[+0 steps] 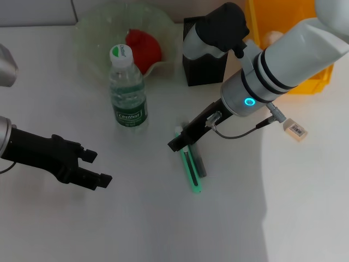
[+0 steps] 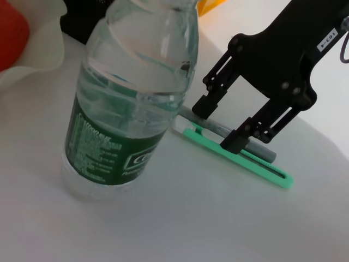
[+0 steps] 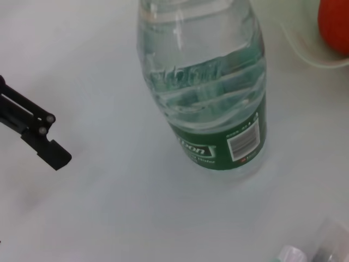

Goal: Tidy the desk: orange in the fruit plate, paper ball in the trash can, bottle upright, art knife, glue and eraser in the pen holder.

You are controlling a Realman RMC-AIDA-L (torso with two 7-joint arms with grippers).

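Note:
The water bottle stands upright in front of the translucent fruit plate, which holds a red-orange fruit. A green art knife and a grey glue stick lie side by side at the table's middle. My right gripper is open and low over their far ends; in the left wrist view its fingers straddle the grey stick and knife. The eraser lies to the right. My left gripper is open and empty at the front left.
A black pen holder stands at the back middle. A yellow bin is at the back right, partly behind my right arm, with a pale lump inside. The right wrist view shows the bottle and my left gripper's finger.

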